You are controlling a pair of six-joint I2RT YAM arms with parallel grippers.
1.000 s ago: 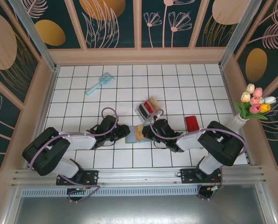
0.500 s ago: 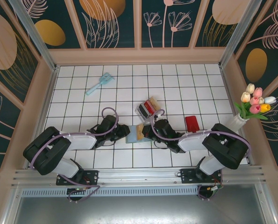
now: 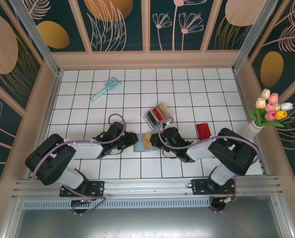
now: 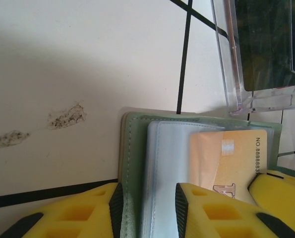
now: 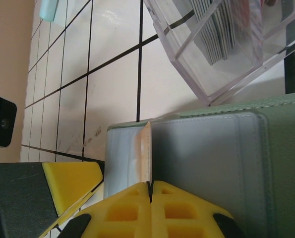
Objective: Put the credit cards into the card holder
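Right pincer (image 5: 151, 184) is clenched on the tan card (image 5: 147, 148), which I see edge-on against the blue inside of the card holder (image 5: 226, 148). Left pincer (image 4: 146, 201) is open around that holder's green edge; it lies on the bench (image 4: 78, 74) beside the clear box (image 5: 221, 54).
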